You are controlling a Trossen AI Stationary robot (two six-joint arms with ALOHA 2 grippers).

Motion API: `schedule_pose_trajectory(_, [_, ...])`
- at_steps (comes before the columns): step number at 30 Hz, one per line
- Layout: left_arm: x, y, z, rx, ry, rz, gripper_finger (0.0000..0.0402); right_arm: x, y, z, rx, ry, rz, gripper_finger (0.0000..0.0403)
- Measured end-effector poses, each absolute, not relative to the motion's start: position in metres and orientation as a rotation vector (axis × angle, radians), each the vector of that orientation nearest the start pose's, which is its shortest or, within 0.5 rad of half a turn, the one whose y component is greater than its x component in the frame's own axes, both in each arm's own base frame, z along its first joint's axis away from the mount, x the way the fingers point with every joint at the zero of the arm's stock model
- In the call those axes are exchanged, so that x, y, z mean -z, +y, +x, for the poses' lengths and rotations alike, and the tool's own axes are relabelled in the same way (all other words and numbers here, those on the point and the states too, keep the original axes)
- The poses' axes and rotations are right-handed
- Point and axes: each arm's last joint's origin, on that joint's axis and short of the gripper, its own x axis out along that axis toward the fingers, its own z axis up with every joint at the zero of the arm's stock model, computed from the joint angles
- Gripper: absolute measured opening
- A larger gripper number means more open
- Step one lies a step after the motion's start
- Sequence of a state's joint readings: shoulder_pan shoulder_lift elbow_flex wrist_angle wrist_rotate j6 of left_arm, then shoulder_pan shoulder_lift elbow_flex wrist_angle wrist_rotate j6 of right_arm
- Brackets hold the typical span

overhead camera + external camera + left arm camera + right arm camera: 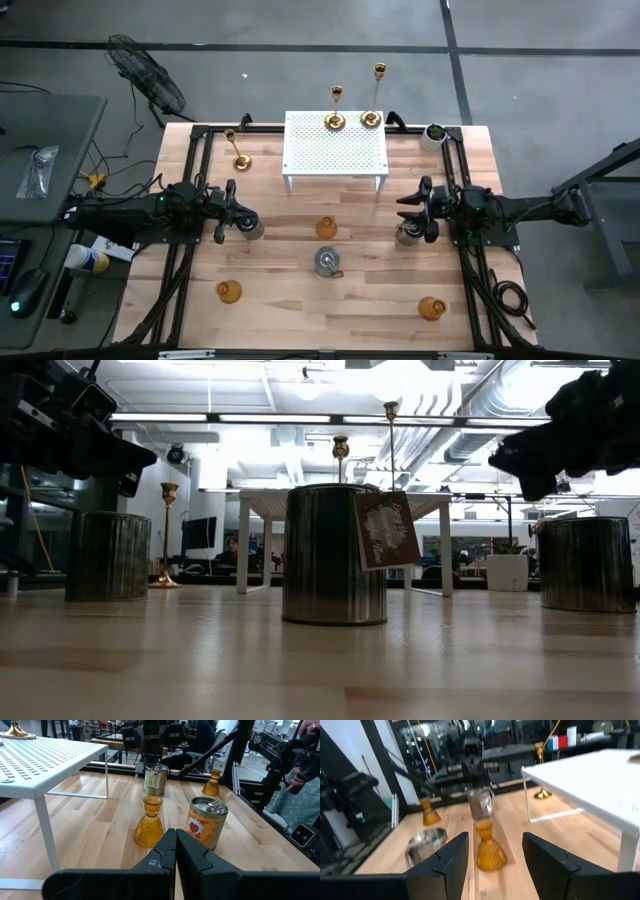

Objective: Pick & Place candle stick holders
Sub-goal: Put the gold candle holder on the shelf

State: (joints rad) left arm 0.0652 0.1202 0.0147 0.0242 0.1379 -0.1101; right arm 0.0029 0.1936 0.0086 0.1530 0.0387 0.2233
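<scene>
Pale butcher-block wood table [300, 300] filled the middle of the high view, with a white perforated metal stand [335, 150] at its far middle. Two tall slim gold candle sticks [335, 110] stood on the stand's far edge, and a third gold stick [238, 148] stood on the wood to its left.

Squat silver jar-like holders sat by each arm and at centre [327, 262]. Three small amber glass holders were spread over the wood, one [326, 228] just in front of the stand.

The left gripper [228, 211] rested beside its silver jar [251, 229], fingers pressed together and empty. The right gripper [418, 212] hovered by the right silver jar [407, 235], fingers [547, 857] spread and holding nothing.

The right arm probably had to straddle that jar squarely, come down low on its wall, then close gently so the smooth metal would not slip or tip.
</scene>
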Motion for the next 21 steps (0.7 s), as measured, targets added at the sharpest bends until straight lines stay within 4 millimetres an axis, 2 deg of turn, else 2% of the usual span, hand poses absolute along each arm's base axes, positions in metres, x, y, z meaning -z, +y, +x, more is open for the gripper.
schedule_pose_trajectory(8, [-0.1612,0.0028,0.1040,0.068,0.085,-0.118,0.0000,-0.1582,0.0004,0.1055,0.018,0.097,0.219,0.0179])
schedule_pose_trajectory(21, [-0.1612,0.0028,0.1040,0.068,0.085,-0.118,0.0000,-0.1584,0.0042,0.1039,-0.034,0.095,0.211,0.0179])
